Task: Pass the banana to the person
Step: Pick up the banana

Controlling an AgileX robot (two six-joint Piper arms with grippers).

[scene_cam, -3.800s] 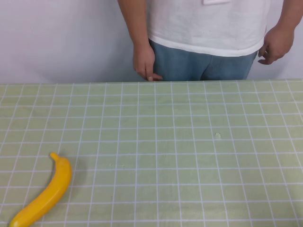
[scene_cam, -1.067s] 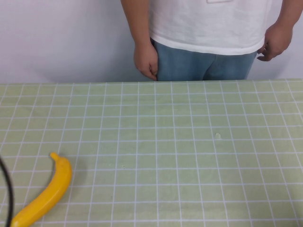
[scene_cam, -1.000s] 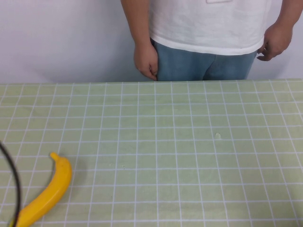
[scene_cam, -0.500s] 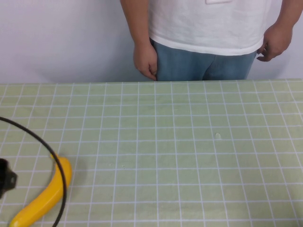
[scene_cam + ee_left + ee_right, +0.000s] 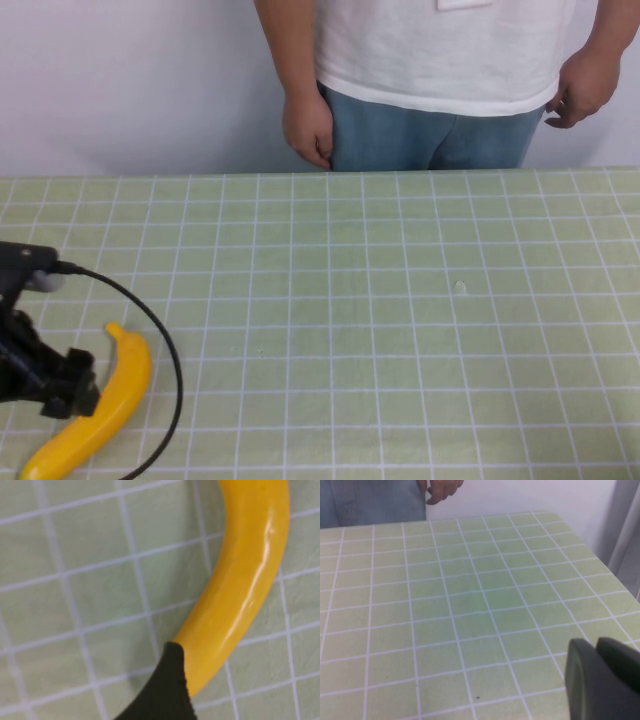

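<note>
High view: my left tool hovers at the banana.
Grip state unclear; right tool shut and empty, parked well away. Off-centre closing could roll the banana across the table.

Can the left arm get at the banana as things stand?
Probably yes: the left end effector sits right beside the banana on the mat, nothing between. The right end effector stays away, off the high view.

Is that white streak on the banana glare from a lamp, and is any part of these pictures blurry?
Left wrist view: the streak on the banana looks like lamp glare; the left gripper's fingertip is dark and soft-edged. High view: even light, faint shadow beside the banana, left gripper over it. Right wrist view: the right gripper is blurred.
</note>
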